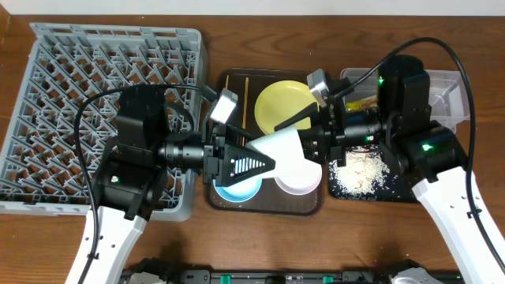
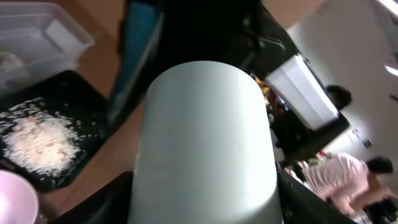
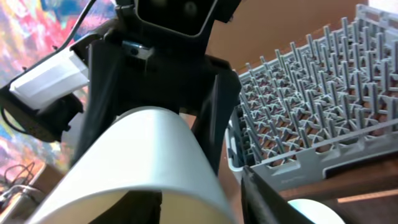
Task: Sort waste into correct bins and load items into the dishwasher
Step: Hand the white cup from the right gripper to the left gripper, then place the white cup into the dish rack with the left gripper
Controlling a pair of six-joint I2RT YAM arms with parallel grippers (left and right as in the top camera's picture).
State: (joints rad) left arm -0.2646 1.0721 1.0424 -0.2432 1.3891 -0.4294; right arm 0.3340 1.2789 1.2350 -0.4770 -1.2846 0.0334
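Note:
A white cup hangs tilted on its side above the brown serving tray, between both grippers. My left gripper is shut on its body; in the left wrist view the cup fills the space between the fingers. My right gripper is open and straddles the cup's rim, with one finger inside and one just outside. On the tray lie a yellow plate, a light blue bowl, a white bowl and chopsticks. The grey dish rack stands on the left.
A black tray holding loose rice sits right of the serving tray. A clear tub stands behind it with a yellowish wrapper inside. The rack's near corner shows in the right wrist view.

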